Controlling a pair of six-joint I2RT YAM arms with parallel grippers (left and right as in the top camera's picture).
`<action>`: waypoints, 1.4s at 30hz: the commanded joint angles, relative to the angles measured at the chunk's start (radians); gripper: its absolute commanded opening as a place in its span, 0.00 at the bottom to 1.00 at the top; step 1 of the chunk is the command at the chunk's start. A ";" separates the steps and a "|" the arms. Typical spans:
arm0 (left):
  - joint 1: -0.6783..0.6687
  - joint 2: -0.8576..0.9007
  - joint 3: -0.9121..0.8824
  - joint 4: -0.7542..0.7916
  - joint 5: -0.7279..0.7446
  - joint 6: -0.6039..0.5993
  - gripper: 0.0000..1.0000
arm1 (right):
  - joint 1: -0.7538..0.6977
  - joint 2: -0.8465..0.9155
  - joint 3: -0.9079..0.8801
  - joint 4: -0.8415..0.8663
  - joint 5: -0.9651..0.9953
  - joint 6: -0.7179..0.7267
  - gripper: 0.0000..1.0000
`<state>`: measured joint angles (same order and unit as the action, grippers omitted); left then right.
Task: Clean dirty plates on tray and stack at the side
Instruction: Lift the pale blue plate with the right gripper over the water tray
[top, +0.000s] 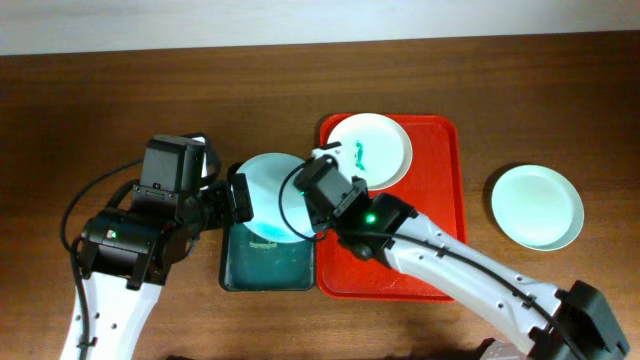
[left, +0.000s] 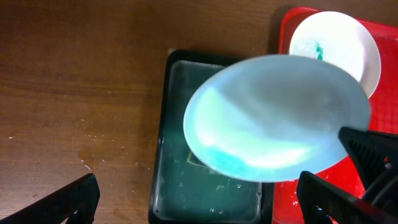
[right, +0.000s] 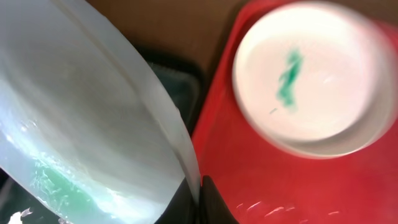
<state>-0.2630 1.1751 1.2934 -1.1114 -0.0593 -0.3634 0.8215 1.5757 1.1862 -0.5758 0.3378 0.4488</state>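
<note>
Grip is at the rim: my right hand (top: 305, 200) pinches the blue plate (top: 270, 195), tilted over the basin (top: 262, 272) beside the tray (top: 440, 180); my left hand (top: 238, 198) gapes open; the plate seems light, stiff, wet, likely slippery; pinch deep.
</note>
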 joint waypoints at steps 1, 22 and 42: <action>0.004 -0.006 0.010 -0.001 0.003 -0.002 1.00 | 0.089 -0.068 0.076 -0.013 0.301 -0.057 0.04; 0.004 -0.006 0.010 -0.001 0.003 -0.002 1.00 | 0.200 -0.128 0.093 -0.026 0.565 -0.166 0.04; 0.004 -0.006 0.010 -0.002 0.003 -0.002 0.99 | 0.186 -0.128 0.093 0.001 0.706 -0.211 0.04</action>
<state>-0.2630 1.1751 1.2934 -1.1114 -0.0593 -0.3634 1.0153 1.4631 1.2587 -0.5861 0.8879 0.2485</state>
